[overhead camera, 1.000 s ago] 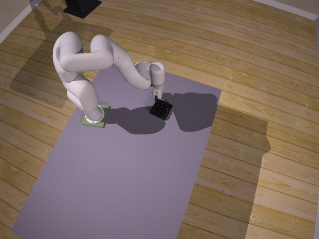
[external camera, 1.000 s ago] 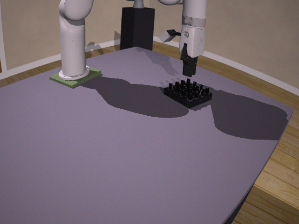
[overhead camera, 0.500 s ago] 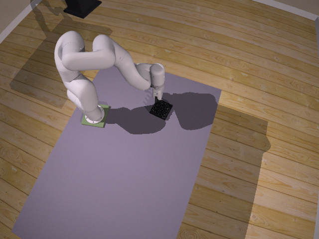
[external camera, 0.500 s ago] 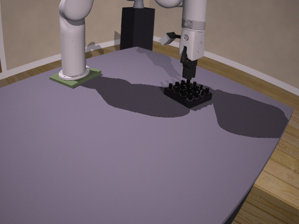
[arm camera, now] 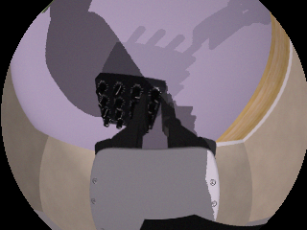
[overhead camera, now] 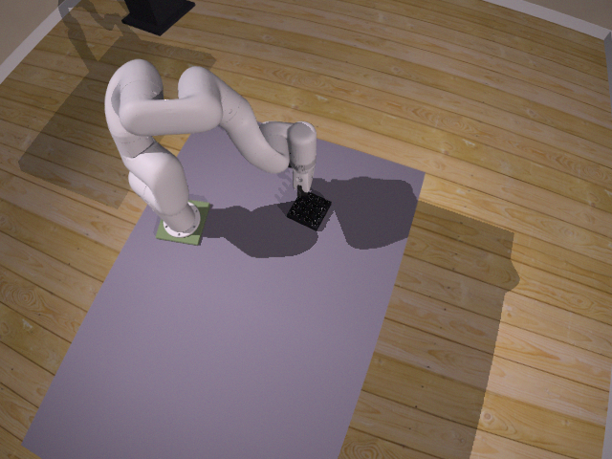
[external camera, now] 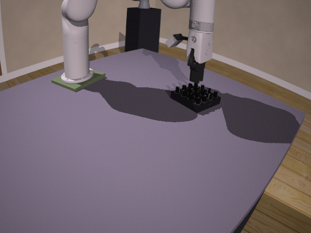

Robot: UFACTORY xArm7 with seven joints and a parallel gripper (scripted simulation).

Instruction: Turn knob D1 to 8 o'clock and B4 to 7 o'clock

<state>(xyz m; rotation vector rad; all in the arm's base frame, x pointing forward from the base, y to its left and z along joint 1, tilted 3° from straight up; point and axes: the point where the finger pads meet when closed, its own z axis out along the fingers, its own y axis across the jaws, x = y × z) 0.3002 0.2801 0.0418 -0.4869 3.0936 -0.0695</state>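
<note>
The black knob box [overhead camera: 307, 210] stands on the purple table top, in the arm's shadow, with several black knobs on top. It also shows in the exterior view [external camera: 196, 98] and in the wrist view [arm camera: 129, 103]. My gripper [external camera: 196, 81] points straight down over the box's far edge, its fingertips just above a knob there. The fingers stand a narrow gap apart with nothing between them. In the top view the gripper [overhead camera: 302, 189] is at the box's upper left corner. The knob names and white lines are too small to read.
The arm's base stands on a green plate [overhead camera: 180, 229] to the left of the box. A black pedestal [external camera: 142, 28] stands beyond the table's far edge. The table edge runs close behind and to the right of the box.
</note>
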